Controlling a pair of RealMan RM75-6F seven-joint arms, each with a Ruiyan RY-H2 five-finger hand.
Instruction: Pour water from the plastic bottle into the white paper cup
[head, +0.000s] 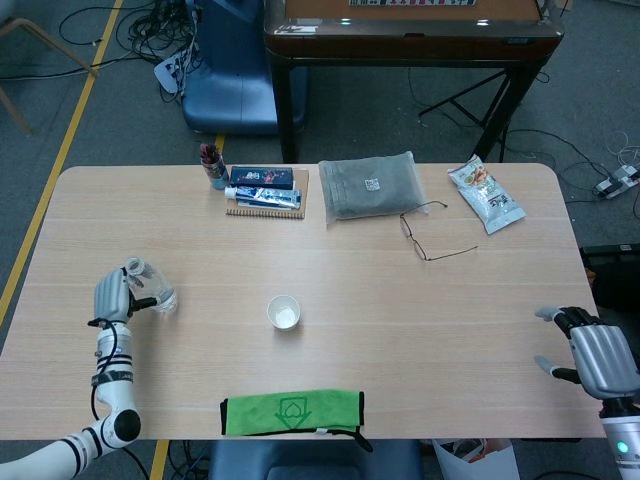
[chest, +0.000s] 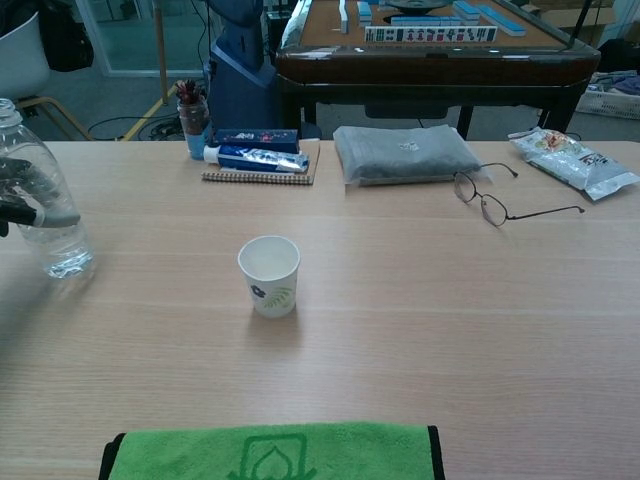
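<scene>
— Since the left hand (head: 112, 296) wraps the plastic bottle (chest: 42, 205) mid-body at the table's (head: 400, 300) left edge, will it crush?
— Likely thin, slippery, light — grip gently. Right hand (head: 598, 357) hangs spread, empty; white paper cup (chest: 269, 275) sits centre.

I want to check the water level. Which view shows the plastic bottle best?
The chest view: the plastic bottle shows side-on and large, with water low inside. The head view shows it small from above, beside the left hand.

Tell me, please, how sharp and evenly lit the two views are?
Head view: sharp, even light, bottle small beside the left hand. Chest view: bluish cast, cup crisp with a soft shadow, bottle cut by the left edge, towel cropped.
</scene>
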